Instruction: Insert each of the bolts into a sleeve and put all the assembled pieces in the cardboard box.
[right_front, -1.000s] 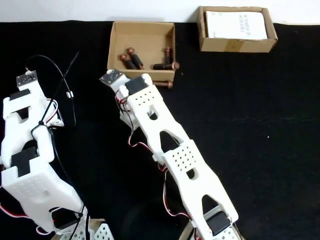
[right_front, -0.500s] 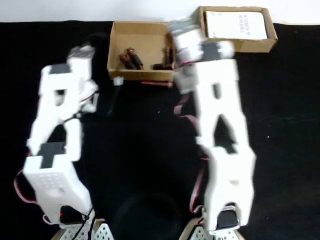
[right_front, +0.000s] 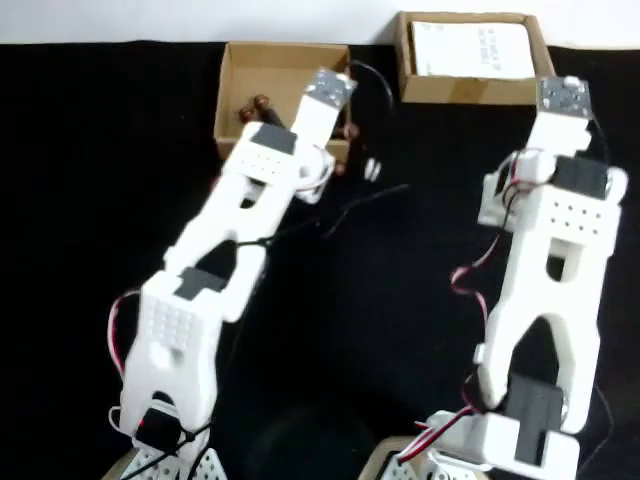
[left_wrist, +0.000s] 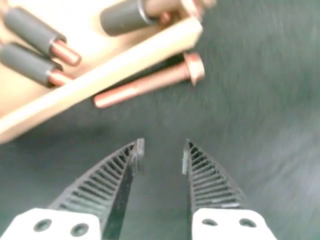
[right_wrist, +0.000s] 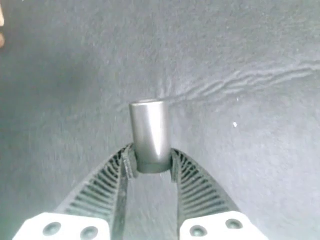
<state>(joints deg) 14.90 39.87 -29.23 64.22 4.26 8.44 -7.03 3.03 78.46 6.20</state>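
L pincer (left_wrist: 162, 156) spread, near bare bolt (left_wrist: 150, 84) just beside cardboard box (right_front: 280, 70) outer wall, upper middle of frame. R pincer (right_wrist: 150, 167) pinching sleeve (right_wrist: 148, 132), upper right.

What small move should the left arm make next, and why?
Probably advance the left gripper to the bare bolt and close on it. Its jaws stand open, the bolt lies on the table just outside the cardboard box, and the right gripper holds a sleeve to receive it.

Bare copper bolt (left_wrist: 150, 85) lies beside cardboard box (left_wrist: 100, 76) holding sleeved bolts (left_wrist: 31, 34); grey sleeve (right_wrist: 149, 132) gripped by right hand (right_wrist: 149, 164)
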